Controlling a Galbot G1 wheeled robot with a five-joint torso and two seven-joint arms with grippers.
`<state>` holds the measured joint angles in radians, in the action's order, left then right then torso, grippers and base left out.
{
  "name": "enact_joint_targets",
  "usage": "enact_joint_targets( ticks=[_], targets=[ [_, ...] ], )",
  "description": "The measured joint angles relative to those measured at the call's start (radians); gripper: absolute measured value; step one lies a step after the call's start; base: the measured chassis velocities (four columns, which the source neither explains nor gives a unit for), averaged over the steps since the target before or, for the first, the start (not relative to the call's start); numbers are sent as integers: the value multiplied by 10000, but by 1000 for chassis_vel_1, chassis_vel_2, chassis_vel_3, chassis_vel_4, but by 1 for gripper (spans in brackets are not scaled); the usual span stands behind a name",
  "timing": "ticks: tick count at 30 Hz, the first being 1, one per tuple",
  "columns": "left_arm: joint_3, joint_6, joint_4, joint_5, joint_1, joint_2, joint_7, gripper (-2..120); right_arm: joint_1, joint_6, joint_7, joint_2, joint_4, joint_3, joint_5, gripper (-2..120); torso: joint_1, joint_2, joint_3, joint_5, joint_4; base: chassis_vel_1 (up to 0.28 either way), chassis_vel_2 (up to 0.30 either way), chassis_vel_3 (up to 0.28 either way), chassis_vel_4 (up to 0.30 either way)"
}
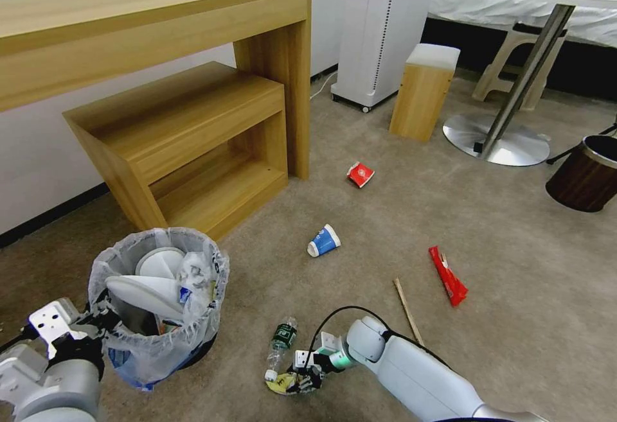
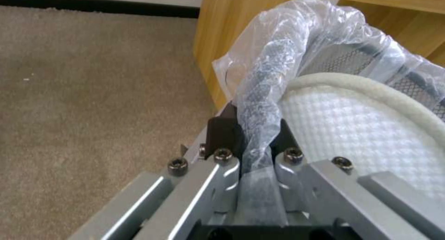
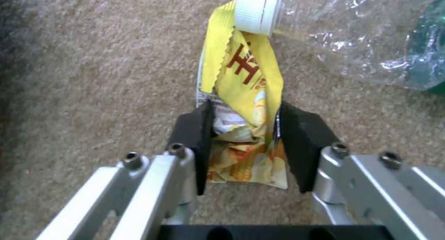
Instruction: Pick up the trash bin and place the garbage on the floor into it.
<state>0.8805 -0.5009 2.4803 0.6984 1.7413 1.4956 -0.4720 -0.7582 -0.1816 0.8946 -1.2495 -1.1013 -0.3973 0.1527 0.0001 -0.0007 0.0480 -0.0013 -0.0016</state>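
Note:
The trash bin (image 1: 160,338), black with a crinkly plastic liner, stands on the carpet at the lower left, and white slippers (image 1: 148,287) lie inside it. My left gripper (image 1: 96,320) is shut on its near rim; the left wrist view has the pads (image 2: 222,132) pinching the bagged rim (image 2: 259,104). My right gripper (image 1: 301,380) is down on the floor, closing on a crumpled yellow wrapper (image 3: 245,76), with a pad (image 3: 297,142) on each side. The clear green-labelled bottle (image 1: 281,342) lies touching the wrapper, its white cap (image 3: 252,9) just beyond the fingertips.
On the beige carpet (image 1: 514,248) lie a blue cup (image 1: 323,241), a red cup (image 1: 360,174), a red wrapper (image 1: 448,274) and a wooden stick (image 1: 408,311). A wooden desk (image 1: 193,133) stands behind the bin. A brown bin (image 1: 588,175) and a table base (image 1: 495,139) sit at the right.

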Motion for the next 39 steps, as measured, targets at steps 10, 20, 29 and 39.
enact_joint_targets(
  ticks=[10, 20, 29, 39],
  targets=[
    [2, 0, 1, -7, 37, -7, 0, 3, -55, -59, 21, 139, -289, -7, -151, 22, 1, -3, 4, -6, -3, 0, 0, 0, 0],
    [15, 0, 113, -2, 77, -17, -1, 3, -142, -158, -184, 1188, -2041, 28, -1156, 19, 1, -3, -1, -8, -4, 0, 0, 0, 0],
    [-6, 0, 148, -9, 126, -31, -5, 3, -273, 314, 69, 2044, -3460, 314, -1859, 16, 1, -3, -2, -6, -5, 0, 0, 0, 0],
    [17, 3, 191, 50, 179, -194, -5, 3, -316, 818, 418, 2553, -4914, 1283, -2656, 1, 1, -2, -3, -6, -5, 0, 0, 0, 0]
  ],
)
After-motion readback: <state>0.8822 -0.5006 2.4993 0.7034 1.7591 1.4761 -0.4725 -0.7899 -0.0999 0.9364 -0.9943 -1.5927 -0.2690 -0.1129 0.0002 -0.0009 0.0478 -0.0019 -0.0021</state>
